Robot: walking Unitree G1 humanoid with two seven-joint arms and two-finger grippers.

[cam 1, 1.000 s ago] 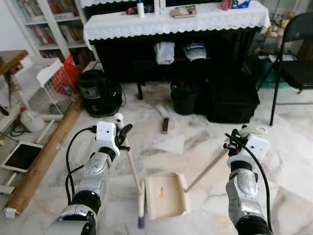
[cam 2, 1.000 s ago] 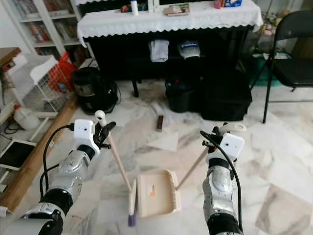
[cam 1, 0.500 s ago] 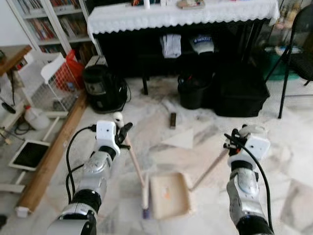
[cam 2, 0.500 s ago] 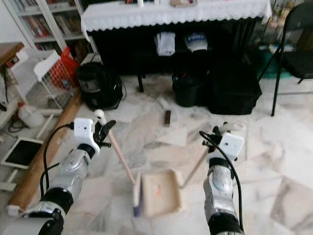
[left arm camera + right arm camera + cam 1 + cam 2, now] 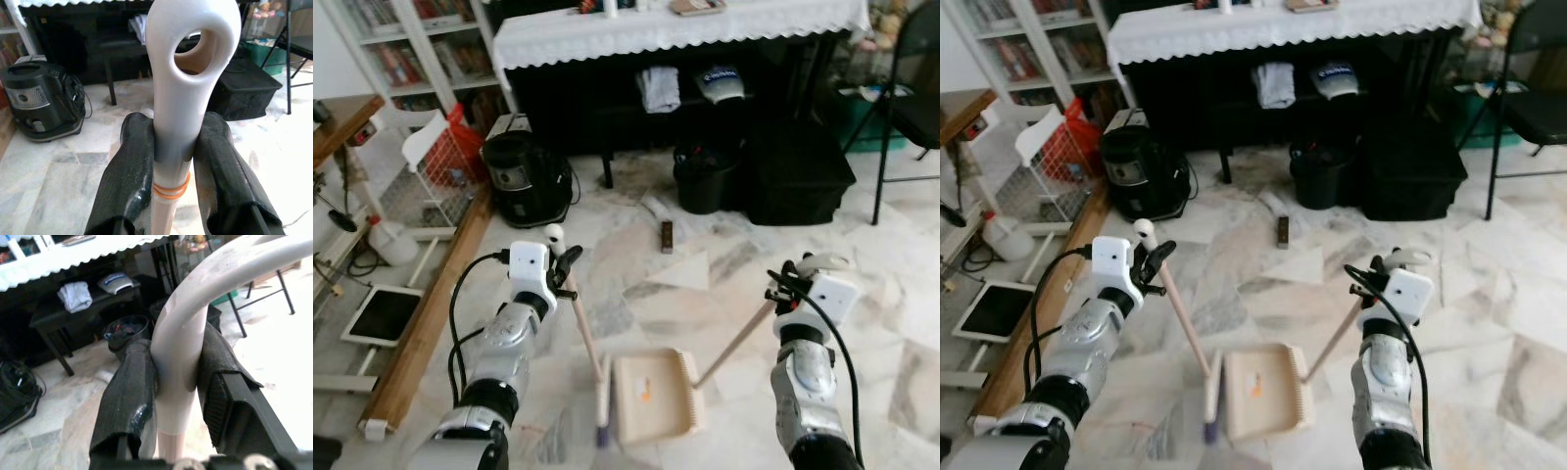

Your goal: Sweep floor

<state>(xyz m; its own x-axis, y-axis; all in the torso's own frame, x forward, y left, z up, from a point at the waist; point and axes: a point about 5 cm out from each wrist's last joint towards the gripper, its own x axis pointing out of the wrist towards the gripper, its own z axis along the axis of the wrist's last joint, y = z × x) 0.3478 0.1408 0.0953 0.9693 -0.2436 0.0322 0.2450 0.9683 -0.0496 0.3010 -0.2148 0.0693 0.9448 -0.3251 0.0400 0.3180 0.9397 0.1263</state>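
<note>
My left gripper is shut on the white top of a broom handle; the pale stick slants down to the broom head resting on the marble floor. My right gripper is shut on the white grip of a long-handled cream dustpan. The pan lies flat on the floor between my arms, just right of the broom head. A small orange sticker is stuck inside the pan.
A black vacuum cleaner stands ahead on the left, with a black bin and black case under the cloth-covered table. A dark remote and pale paper lie on the floor. A wooden plank, tablet and wire rack line the left.
The whole view has shifted a little as the camera moved. Broom, dustpan and both grips look unchanged.
</note>
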